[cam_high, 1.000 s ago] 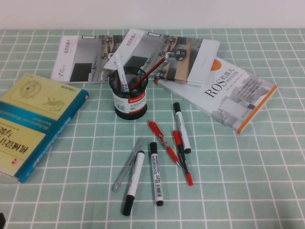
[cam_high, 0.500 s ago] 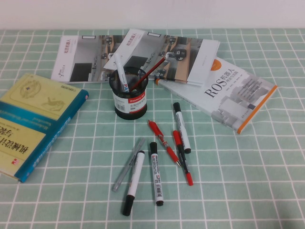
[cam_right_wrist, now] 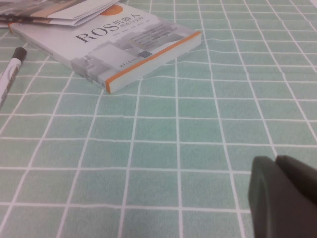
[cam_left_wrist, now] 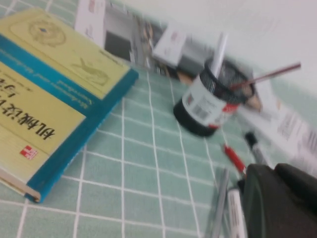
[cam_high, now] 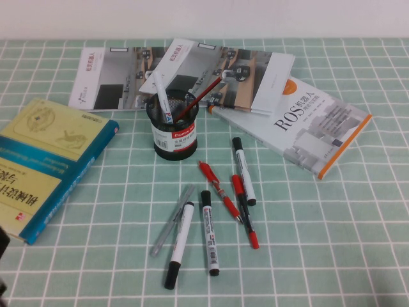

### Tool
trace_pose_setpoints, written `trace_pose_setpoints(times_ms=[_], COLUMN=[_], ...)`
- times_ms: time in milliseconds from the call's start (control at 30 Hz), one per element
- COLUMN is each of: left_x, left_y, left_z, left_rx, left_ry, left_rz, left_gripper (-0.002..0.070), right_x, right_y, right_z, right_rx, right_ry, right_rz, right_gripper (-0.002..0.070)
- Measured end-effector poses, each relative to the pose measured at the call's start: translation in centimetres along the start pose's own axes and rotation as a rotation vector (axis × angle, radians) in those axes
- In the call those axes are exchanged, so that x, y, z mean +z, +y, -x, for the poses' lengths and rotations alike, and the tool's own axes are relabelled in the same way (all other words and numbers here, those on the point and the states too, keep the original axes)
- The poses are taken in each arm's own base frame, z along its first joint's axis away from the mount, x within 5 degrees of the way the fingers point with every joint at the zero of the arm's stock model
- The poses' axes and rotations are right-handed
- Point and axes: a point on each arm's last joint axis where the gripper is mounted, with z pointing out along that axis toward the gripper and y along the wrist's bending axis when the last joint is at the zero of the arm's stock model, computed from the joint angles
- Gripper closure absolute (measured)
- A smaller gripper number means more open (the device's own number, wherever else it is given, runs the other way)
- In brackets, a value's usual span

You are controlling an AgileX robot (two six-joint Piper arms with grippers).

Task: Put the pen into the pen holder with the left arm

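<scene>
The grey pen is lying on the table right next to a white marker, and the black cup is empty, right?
Not quite. The high view shows the pen holder is not empty: a white marker and a red pen already stand in it. The grey pen does lie on the table beside a white marker. The left hand is near the pens; the right hand is over bare cloth.

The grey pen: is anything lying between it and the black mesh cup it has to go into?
Nothing visible lies between the grey pen and the pen holder, only bare tablecloth. A white marker lies right alongside the pen. The left gripper is near the pen; the right gripper hangs over bare cloth.
</scene>
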Motion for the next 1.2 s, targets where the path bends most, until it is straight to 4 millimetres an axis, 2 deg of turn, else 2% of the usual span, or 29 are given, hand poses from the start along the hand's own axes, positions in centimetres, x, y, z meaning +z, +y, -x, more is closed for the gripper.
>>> trace_pose_setpoints(times_ms=[100,200,300,433,533,667,867,1033,1200], left_x=[0.9,2.6,4.9,9.1,12.6,16.2,21.0,23.7,25.3], left_y=[-1.3,-2.4,-3.0,-2.9,-3.1,-4.8,-7.7,-9.3,-10.2], left_z=[2.2,4.1,5.6,6.3,5.7,4.4,0.8,-1.4,-2.3], left_rx=[0.081,0.139,0.199,0.239,0.274,0.361,0.526,0.619,0.663], left_ry=[0.116,0.275,0.398,0.552,0.674,0.785,0.938,0.995,1.047], left_rz=[0.015,0.033,0.042,0.061,0.048,-0.023,-0.096,-0.088,-0.076], left_gripper=[0.0678,0.0678,0.0678,0.0678,0.0678,0.0678,0.0678,0.0678,0.0669], right_x=[0.0,0.0,0.0,0.0,0.0,0.0,0.0,0.0,0.0], right_y=[0.0,0.0,0.0,0.0,0.0,0.0,0.0,0.0,0.0], right_z=[0.0,0.0,0.0,0.0,0.0,0.0,0.0,0.0,0.0], right_rx=[0.0,0.0,0.0,0.0,0.0,0.0,0.0,0.0,0.0], right_ry=[0.0,0.0,0.0,0.0,0.0,0.0,0.0,0.0,0.0], right_rz=[0.0,0.0,0.0,0.0,0.0,0.0,0.0,0.0,0.0], right_gripper=[0.0696,0.0696,0.0696,0.0696,0.0696,0.0696,0.0696,0.0696,0.0696])
